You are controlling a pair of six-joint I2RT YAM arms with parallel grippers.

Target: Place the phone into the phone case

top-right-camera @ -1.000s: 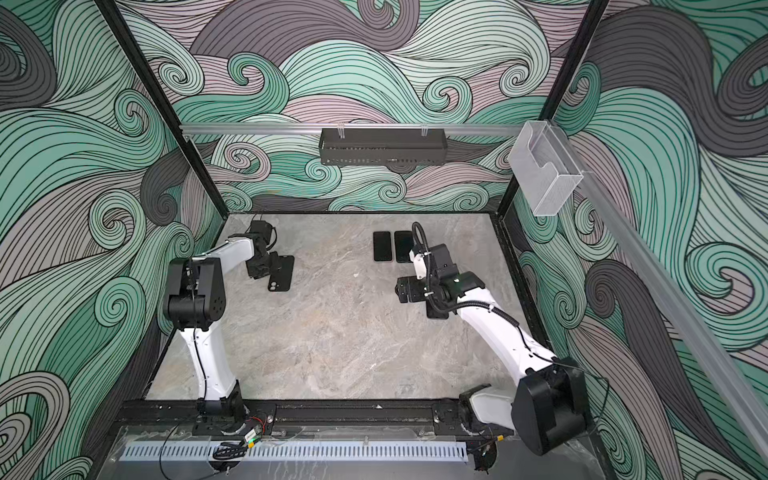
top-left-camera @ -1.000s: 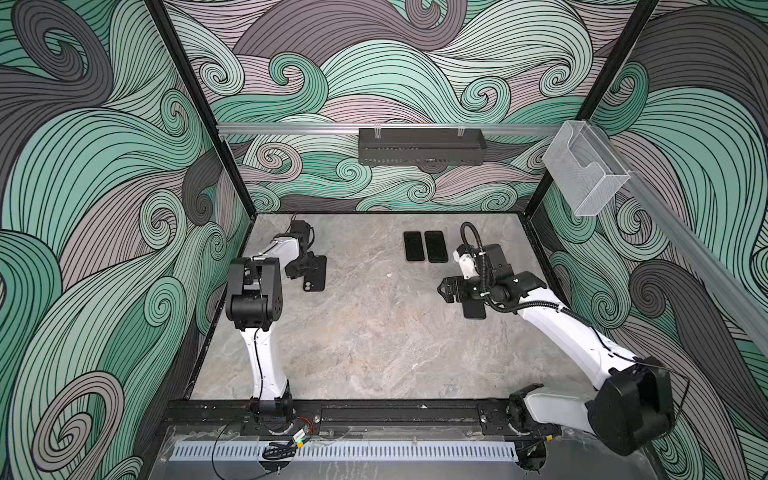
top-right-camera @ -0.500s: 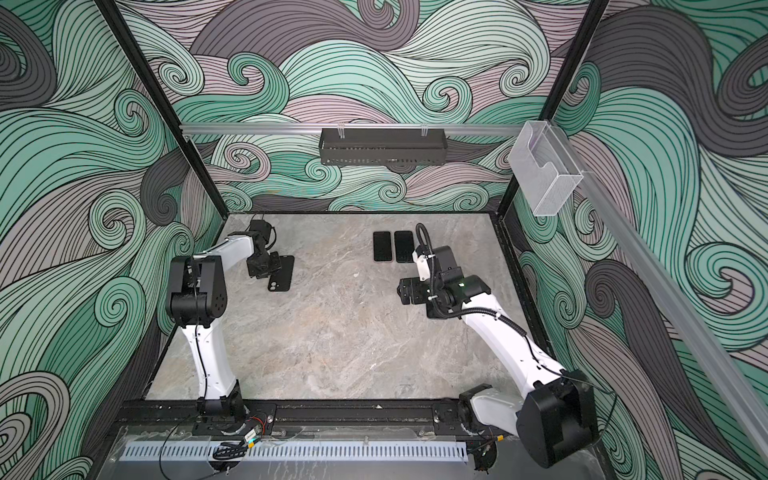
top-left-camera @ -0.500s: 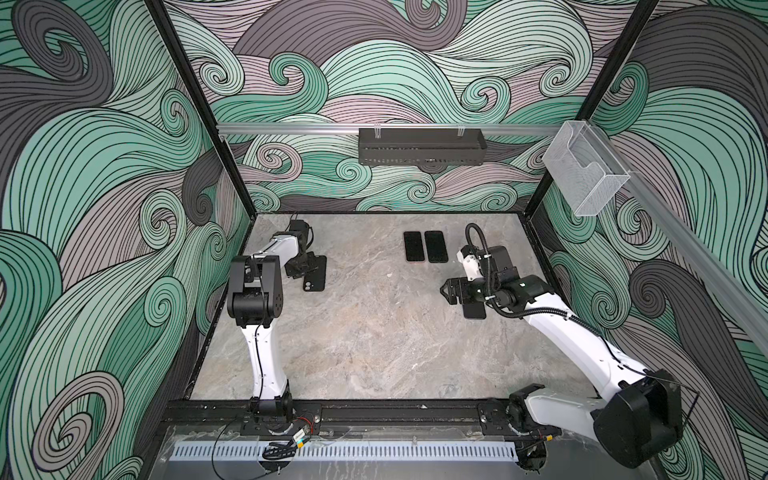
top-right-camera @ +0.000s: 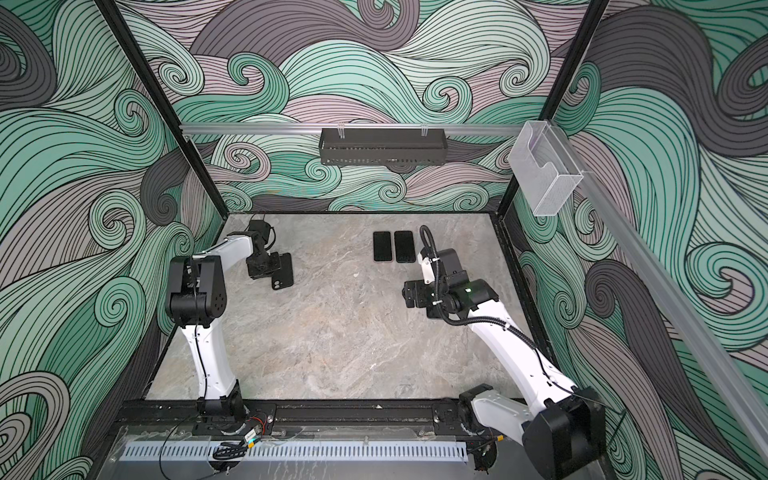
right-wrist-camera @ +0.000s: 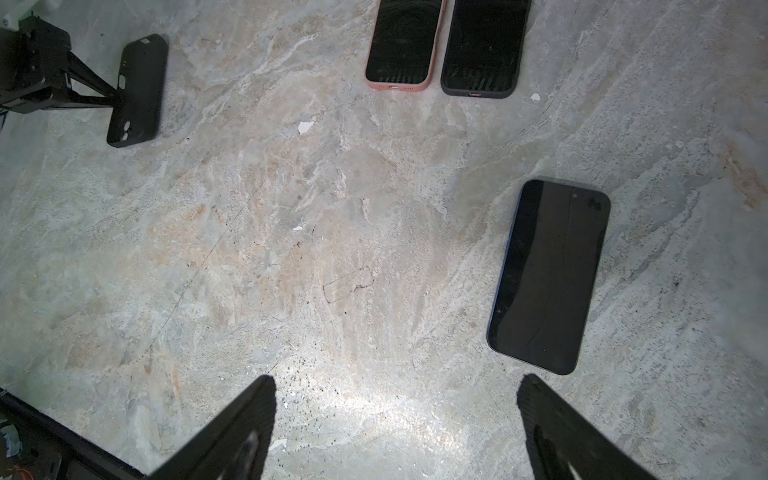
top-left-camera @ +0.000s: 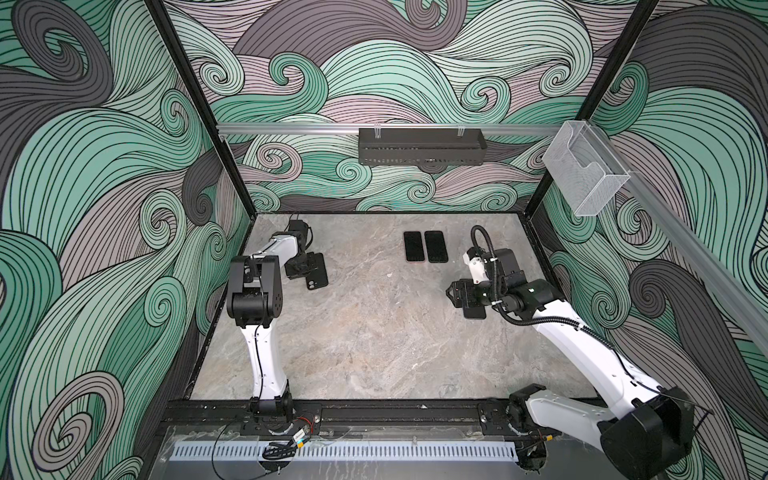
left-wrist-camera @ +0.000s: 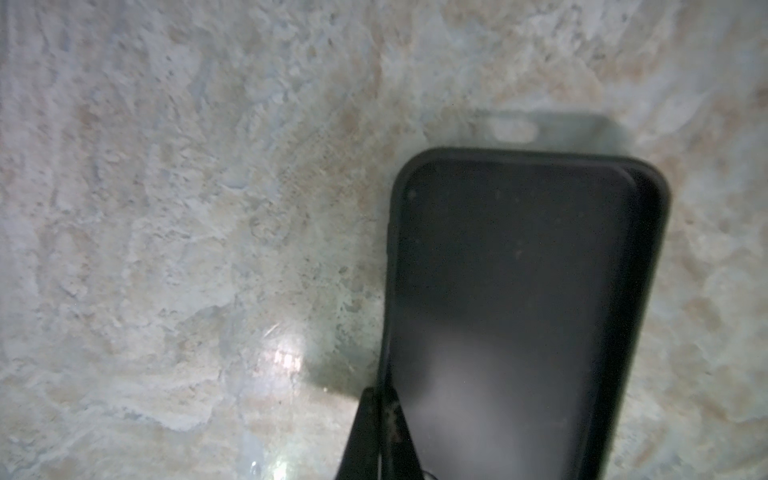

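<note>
While the left gripper (top-left-camera: 302, 270) sat low at the rear left of the table (top-left-camera: 374, 340), its jaws were pressed together on one long edge of the black phone case (top-left-camera: 316, 272), pinching the rim partway along. From the left wrist, the phone case (left-wrist-camera: 519, 311) stretched away from the jaws, dark and rimmed, with a soft shadow on the stone beyond its far end. Whether it rested flat or was tipped off the table could not be told. Its camera cut-out showed at the end nearer the front of the table.

On the right side, the right gripper (right-wrist-camera: 395, 386) hung above the table with its jaws spread wide and nothing between them. The bare phone (right-wrist-camera: 548, 276) lay screen up on the stone near one jaw, touched by neither. In a top view the phone (top-left-camera: 476, 313) showed only as a dark strip poking out from under the gripper. Phone and phone case were well apart, on opposite sides of the table.

At the rear centre two more handsets lay side by side, screens up: a pink-cased phone (right-wrist-camera: 403, 41) and, just beside it, a black-cased phone (right-wrist-camera: 484, 45)
</note>
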